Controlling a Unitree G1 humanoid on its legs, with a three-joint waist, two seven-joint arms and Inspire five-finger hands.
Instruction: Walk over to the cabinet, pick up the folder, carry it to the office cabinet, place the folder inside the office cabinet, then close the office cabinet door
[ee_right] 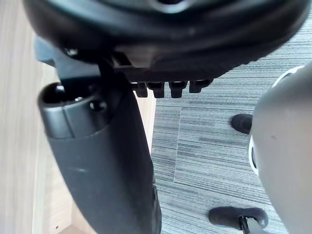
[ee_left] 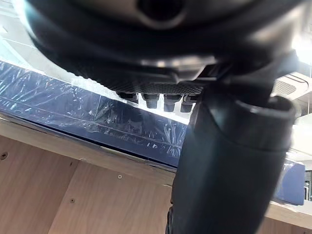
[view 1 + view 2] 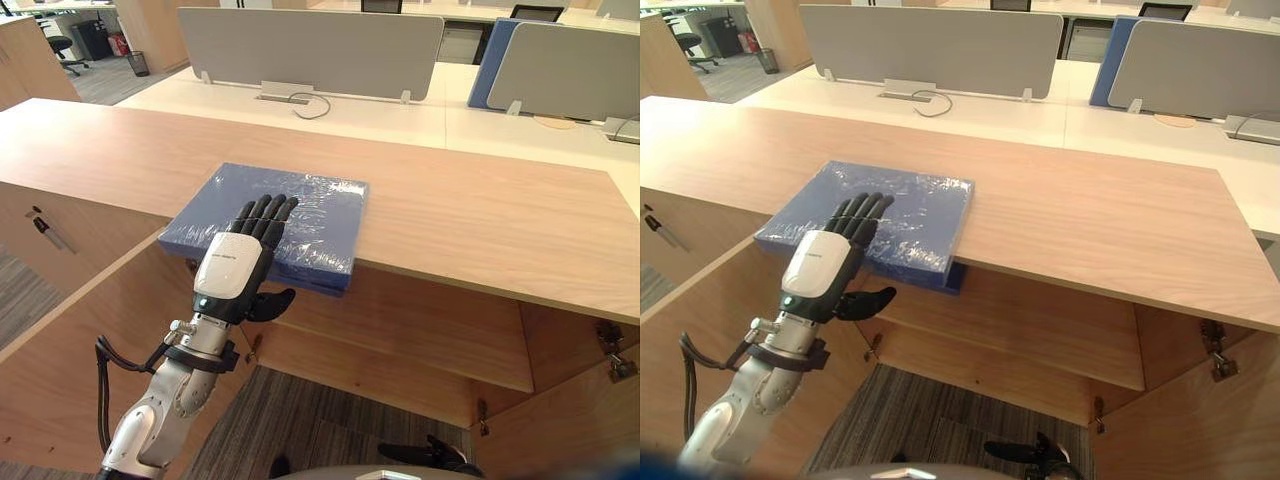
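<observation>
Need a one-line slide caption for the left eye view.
Left hand rests flat on the plastic-wrapped blue folder overhanging the wooden cabinet top.

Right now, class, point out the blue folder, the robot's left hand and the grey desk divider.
blue folder [image 3: 310,205], left eye view, its plastic-wrapped top face.
left hand [image 3: 230,265], left eye view, the white back of the hand.
grey desk divider [image 3: 310,50], left eye view, middle of its panel.

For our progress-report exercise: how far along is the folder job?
Done: the robot stands at the cabinet. In hand: left hand lies flat on the folder, thumb below its overhanging edge, not lifted. Left: carrying, placing inside, closing up. Right hand hangs idle.
</observation>
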